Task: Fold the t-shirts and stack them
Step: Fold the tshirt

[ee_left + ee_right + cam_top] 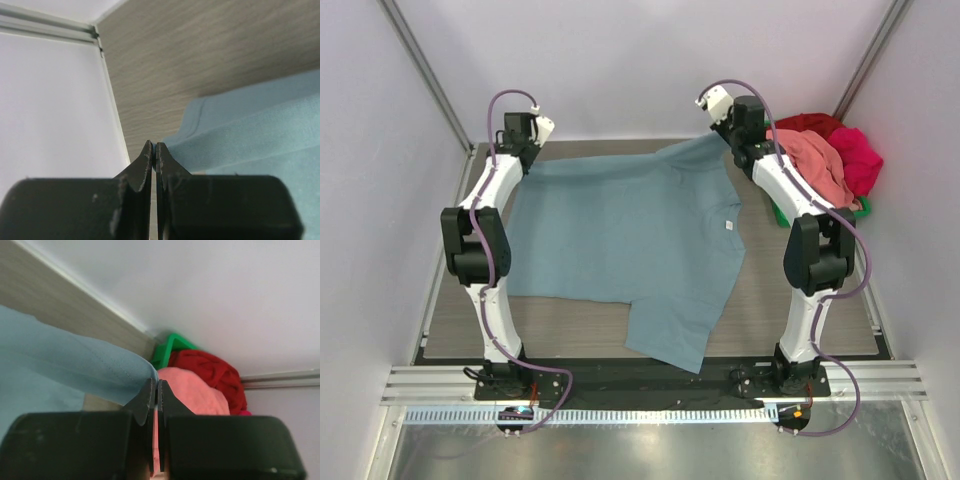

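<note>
We pinch the blue t-shirt (620,230) tight by its far corners, left gripper (154,148) and right gripper (154,386), to spread it flat on the desk (570,325).

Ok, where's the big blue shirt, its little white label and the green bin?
blue shirt (620,230), top view, middle of its body
white label (729,225), top view, the tag near the collar
green bin (172,342), right wrist view, corner of its rim

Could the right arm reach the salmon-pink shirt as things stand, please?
Probably yes: the salmon-pink shirt lies just beside the right hand, though that hand is shut on the blue-grey shirt.
</note>
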